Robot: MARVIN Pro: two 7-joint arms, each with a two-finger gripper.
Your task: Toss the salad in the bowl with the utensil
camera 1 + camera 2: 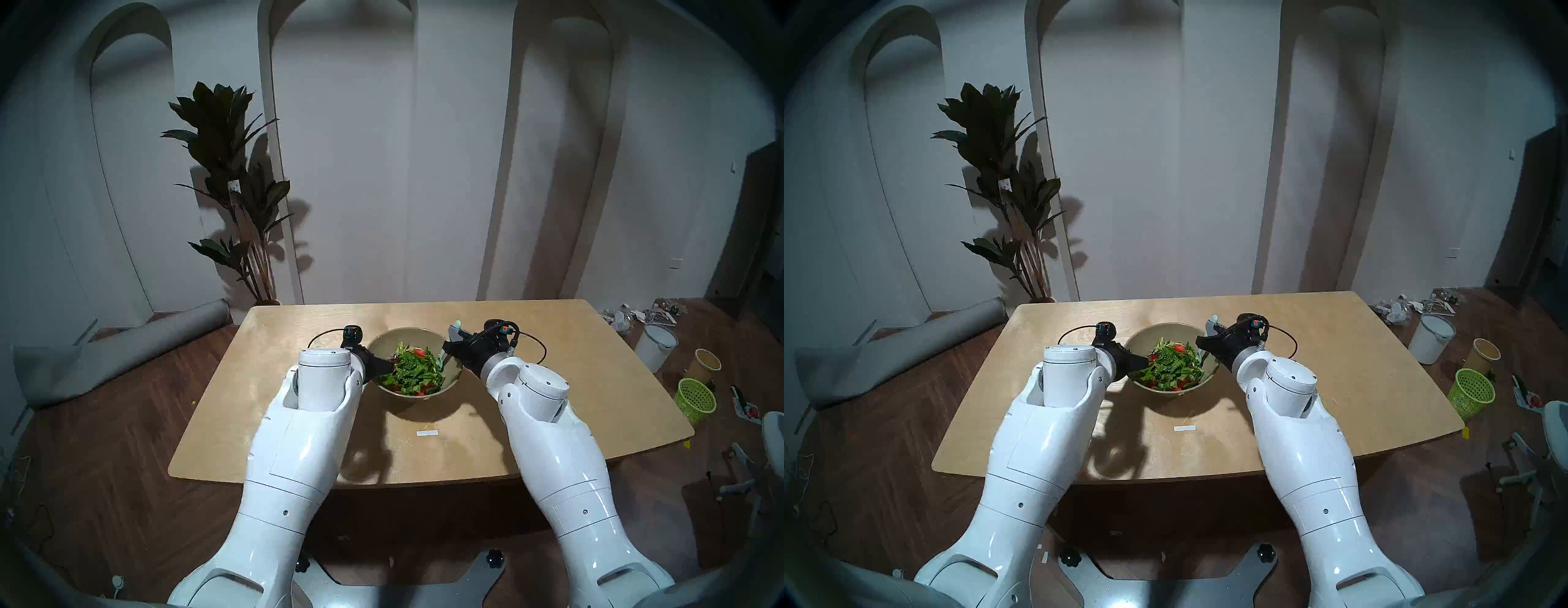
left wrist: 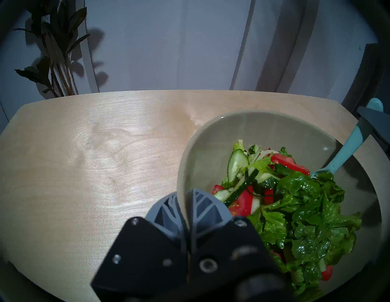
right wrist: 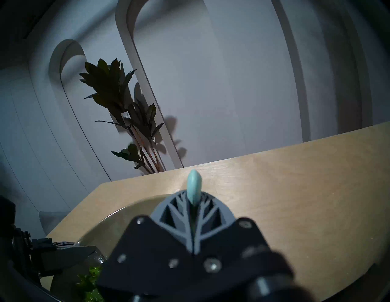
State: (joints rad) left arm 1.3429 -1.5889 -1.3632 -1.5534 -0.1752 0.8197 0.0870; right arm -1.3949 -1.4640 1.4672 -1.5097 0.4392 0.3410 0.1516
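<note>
Arms: two big, shiny white arms with smooth, round shells and thin lines where the parts meet.
Elbow parts: each arm has a fat white drum shape sitting in a white fork.
Small dots: little dark round screws show on the white shells.
Wrists: black, with a thin black cable that loops out to the side, and a small red and blue plug.
Left pincer [image 2: 185, 202]: black flat plates with silver screws; two grey fingers [image 2: 205, 207] with a leaf-like rib pattern.
Right pincer [image 3: 193, 202]: the same black plates, silver screws and grey ribbed fingers [image 3: 212, 212].
Base: a grey metal plate with black knobs, low between the arms.
</note>
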